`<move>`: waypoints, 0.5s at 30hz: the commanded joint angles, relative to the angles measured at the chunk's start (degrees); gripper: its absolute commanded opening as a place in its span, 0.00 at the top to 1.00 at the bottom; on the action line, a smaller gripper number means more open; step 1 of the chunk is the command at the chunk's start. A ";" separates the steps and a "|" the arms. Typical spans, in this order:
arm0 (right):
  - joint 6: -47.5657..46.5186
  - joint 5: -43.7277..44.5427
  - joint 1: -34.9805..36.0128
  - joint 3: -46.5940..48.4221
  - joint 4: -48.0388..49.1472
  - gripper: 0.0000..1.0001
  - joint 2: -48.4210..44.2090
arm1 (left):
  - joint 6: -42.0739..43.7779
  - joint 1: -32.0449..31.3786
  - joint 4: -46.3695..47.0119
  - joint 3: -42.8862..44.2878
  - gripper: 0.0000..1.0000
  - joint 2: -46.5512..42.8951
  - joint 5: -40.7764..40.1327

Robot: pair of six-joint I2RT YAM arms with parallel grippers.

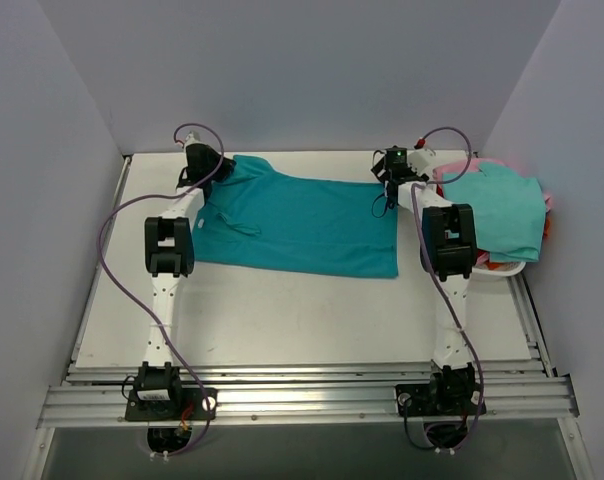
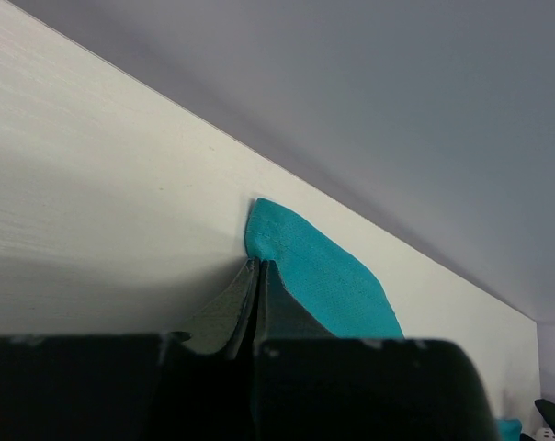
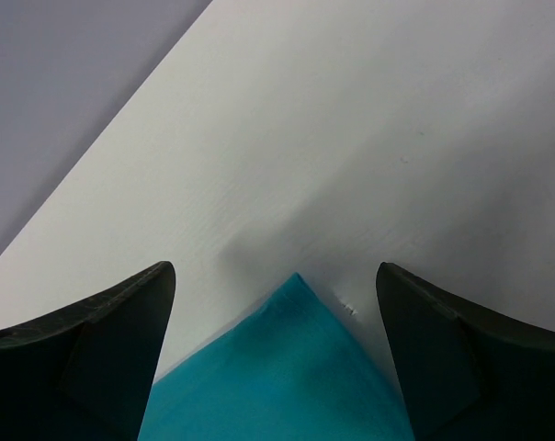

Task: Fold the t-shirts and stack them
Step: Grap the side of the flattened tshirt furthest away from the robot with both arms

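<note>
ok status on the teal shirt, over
Left gripper shut on teal t-shirt, far corner. Right gripper open, straddling the other far corner. Basket beside right arm, not blocking.

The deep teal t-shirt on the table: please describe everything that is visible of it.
The teal t-shirt is plain, soft-looking cloth in one deep blue-green colour. It lies spread nearly flat across the far part of the white table, lightly creased near its left end. The left gripper is shut on one far corner; the right gripper stands open around the other far corner, not gripping.
</note>
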 commanded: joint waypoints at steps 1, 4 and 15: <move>0.72 -1.67 1.52 0.98 -3.07 0.16 2.19 | 1.92 0.06 -2.75 -0.51 0.98 -2.47 -1.77; 0.55 -2.28 2.05 1.15 -2.81 0.32 2.46 | 1.92 0.15 -2.75 -0.51 0.98 -2.47 -1.77; 0.02 -2.28 2.31 0.80 -2.89 1.00 2.46 | 1.92 0.15 -2.66 -0.87 0.98 -2.64 -1.68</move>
